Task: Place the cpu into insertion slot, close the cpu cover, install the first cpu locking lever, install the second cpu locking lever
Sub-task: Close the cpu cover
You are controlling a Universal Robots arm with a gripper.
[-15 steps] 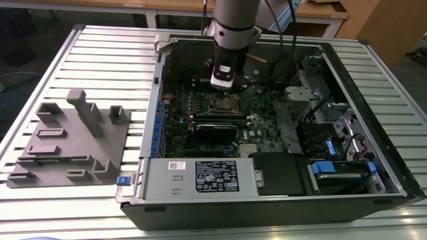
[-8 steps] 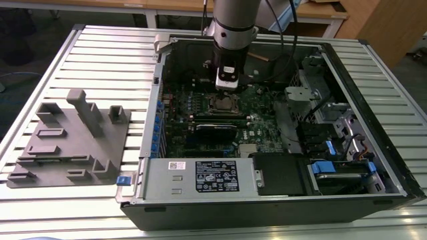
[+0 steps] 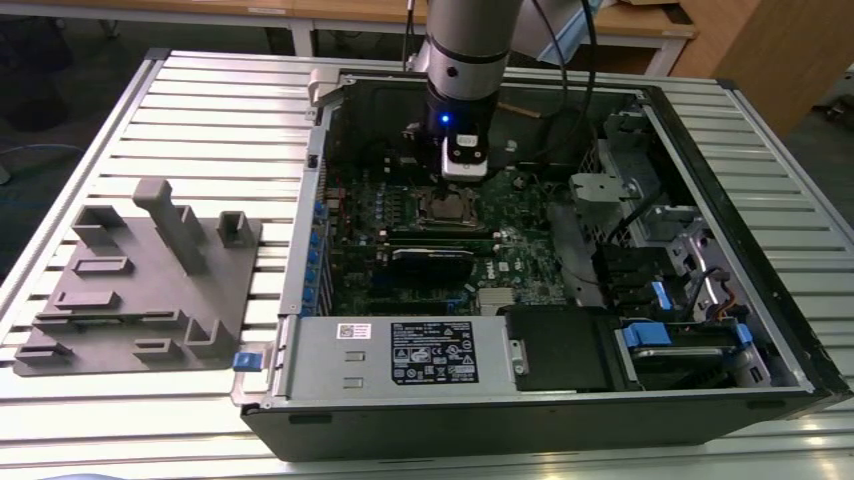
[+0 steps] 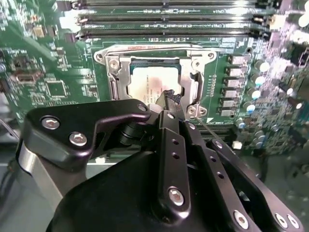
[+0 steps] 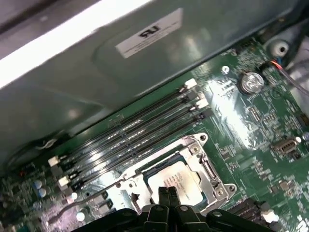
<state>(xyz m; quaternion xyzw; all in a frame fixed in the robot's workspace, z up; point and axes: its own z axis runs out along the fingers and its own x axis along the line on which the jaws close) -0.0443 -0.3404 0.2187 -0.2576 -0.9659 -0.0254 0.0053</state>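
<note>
The scene holds one black two-finger gripper, one small flat square cpu with a silvery-tan metal top, one square black insertion slot with a silver rim, and one thin silver square-frame cpu cover with a large window.

All of these sit on one green motherboard inside one open black computer case. The case lies on a slatted metal table. One grey moulded fixture stands on the table at the exterior view's left of the case.

The first wrist view shows four long black memory slots beside the socket.

The cpu lies flat in the insertion slot, near the far middle of the board. The cpu cover lies down around it, and the chip's pale top shows through the window.

The gripper stands directly over the far left part of the cpu. Its fingertips are pressed together, and nothing is visible between them. Whether the tips touch the chip cannot be told.

One thin silver wire lever runs outward from a corner of the socket over the board.
</note>
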